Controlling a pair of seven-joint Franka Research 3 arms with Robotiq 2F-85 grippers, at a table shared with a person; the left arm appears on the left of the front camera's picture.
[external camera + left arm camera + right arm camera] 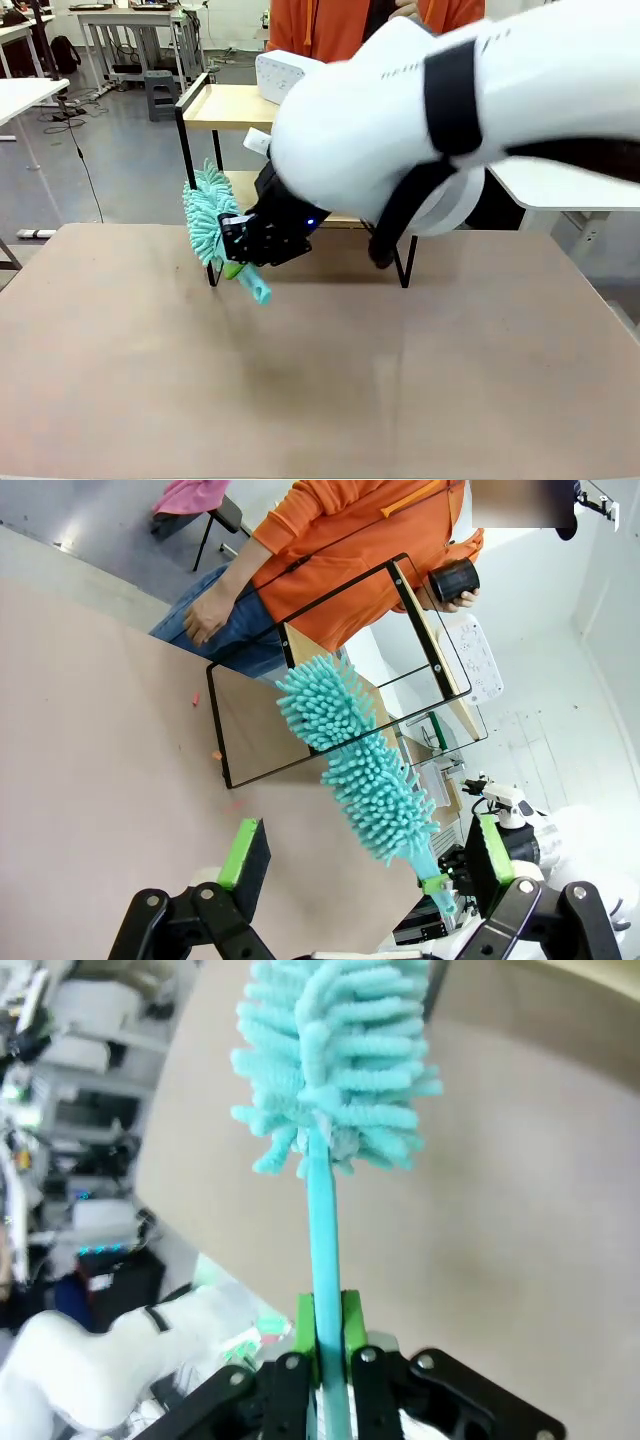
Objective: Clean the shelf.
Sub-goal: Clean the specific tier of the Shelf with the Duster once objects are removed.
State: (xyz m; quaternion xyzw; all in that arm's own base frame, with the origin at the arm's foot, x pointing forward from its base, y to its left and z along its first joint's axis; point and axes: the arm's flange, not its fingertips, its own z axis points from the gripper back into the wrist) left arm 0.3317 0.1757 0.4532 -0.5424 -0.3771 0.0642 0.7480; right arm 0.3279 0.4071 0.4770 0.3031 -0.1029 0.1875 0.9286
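Teal duster [335,1070], fluffy head up, is pinched by its thin handle between the green pads of the right gripper [328,1332], whose jaws are closed tight on it. In the front view that arm reaches across from the right, and its bulky white casing hides most of the shelf [225,105]: the left part of the top board, the left posts and two near legs are what can be made out. The shelf stands at the far middle of the brown table [320,380]. The duster head sits at the shelf's left end, level with the lower board; whether it touches the wood I cannot tell. The handle's tip pokes out just below the gripper.

The left gripper [368,850] hangs with jaws wide and nothing between them, looking at the shelf from the side, the duster crossing in front of its black frame.

A white box [285,75] lies on the top board, partly covered by the arm. Beyond the shelf stands a person [350,550] in orange, cut off at the picture edge, holding a black cup [452,580].
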